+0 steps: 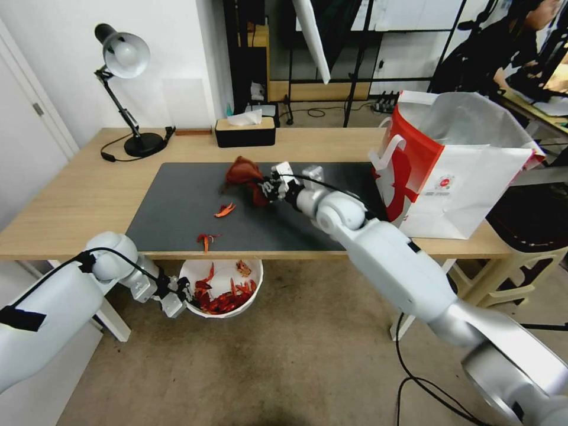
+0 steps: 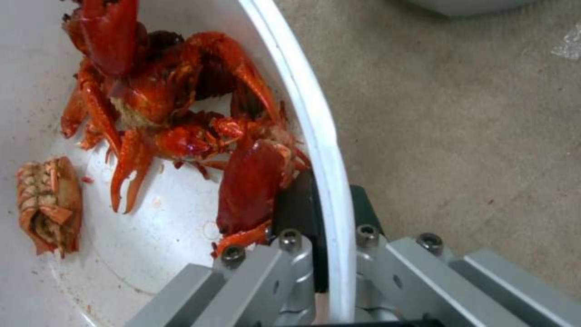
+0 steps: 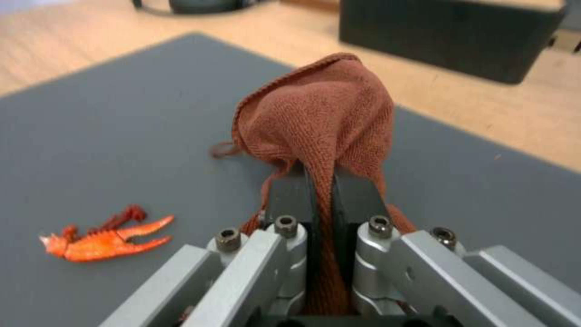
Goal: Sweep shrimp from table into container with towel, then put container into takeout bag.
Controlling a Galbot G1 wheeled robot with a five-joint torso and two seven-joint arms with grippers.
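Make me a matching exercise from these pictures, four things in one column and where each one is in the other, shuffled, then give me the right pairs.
Things:
1. towel
2. container
3. takeout bag
4. tissue box

Places:
A. standing open at the table's right end
B. at the far edge of the table, beside the lamp
C. pinched in the right gripper over the mat
D. held by its rim in the left gripper, below the table's near edge, with shrimp in it

Pairs: 1-C, 2-D, 3-A, 4-B
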